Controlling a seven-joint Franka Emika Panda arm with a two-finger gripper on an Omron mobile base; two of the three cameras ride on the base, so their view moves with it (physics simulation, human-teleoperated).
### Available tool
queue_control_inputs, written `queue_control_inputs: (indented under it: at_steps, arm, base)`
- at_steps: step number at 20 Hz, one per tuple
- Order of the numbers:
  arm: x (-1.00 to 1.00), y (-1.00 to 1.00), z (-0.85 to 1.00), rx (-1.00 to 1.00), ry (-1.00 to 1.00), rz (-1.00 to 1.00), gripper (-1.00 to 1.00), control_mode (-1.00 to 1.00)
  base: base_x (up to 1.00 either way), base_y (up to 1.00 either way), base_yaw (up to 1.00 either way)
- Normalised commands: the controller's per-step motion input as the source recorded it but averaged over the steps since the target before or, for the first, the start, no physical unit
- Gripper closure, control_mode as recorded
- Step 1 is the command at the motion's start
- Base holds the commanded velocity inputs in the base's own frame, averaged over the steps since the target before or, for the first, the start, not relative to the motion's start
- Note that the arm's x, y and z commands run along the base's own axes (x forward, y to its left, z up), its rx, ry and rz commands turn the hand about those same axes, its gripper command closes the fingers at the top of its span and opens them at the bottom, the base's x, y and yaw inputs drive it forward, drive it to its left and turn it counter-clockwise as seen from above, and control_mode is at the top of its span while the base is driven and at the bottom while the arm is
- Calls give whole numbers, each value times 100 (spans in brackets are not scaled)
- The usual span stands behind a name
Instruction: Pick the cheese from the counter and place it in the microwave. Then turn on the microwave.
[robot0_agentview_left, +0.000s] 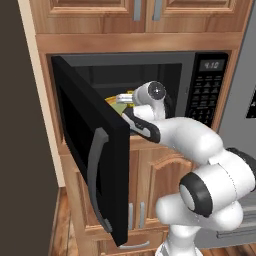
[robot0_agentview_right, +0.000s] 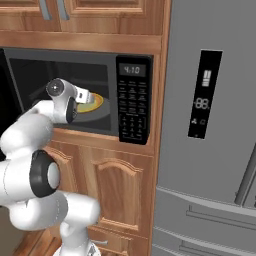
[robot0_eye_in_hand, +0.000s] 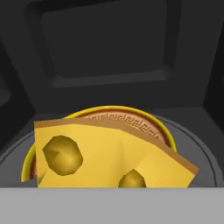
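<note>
Reaching into the open microwave (robot0_agentview_left: 200, 80), the white arm has its gripper (robot0_agentview_right: 86, 96) over a yellow-rimmed plate (robot0_eye_in_hand: 162, 129) on the grey turntable (robot0_agentview_right: 107, 114). The cheese (robot0_eye_in_hand: 109, 153) is held in the gripper above that plate; in the hand view it is a yellow wedge with dark round holes, very close under the camera, with the plate's brown patterned band showing behind it. The fingers stand spread wide, and they hold the cheese.

The microwave is built into a wall of warm brown wooden cabinets (robot0_agentview_right: 120, 185), with panelled doors above and below it. Its black door (robot0_agentview_left: 95, 150) is swung out to the left in the left base view, the curved grey handle (robot0_agentview_left: 96, 170) on its near edge. The keypad (robot0_agentview_right: 133, 107) sits on the right side, under a lit display (robot0_agentview_right: 132, 69). To the right of the cabinets stands a tall grey fridge (robot0_agentview_right: 215, 165) with a dark control panel (robot0_agentview_right: 205, 95). Wooden floorboards (robot0_agentview_left: 65, 230) show at lower left.
</note>
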Motion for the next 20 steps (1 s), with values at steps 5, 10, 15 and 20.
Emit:
queue_control_inputs:
  at_steps: [5, 10, 15, 20]
  arm:
    - [41, 11, -22, 5, 0, -4, 100, -100]
    - [36, 3, -16, 5, 0, -2, 100, -100]
    - [36, 1, -14, 5, 0, -2, 100, -100]
    - [35, 3, -13, 4, 0, -2, 100, -100]
  base:
    - [0, 0, 0]
    - [0, 0, 0]
    - [0, 0, 0]
    - [0, 0, 0]
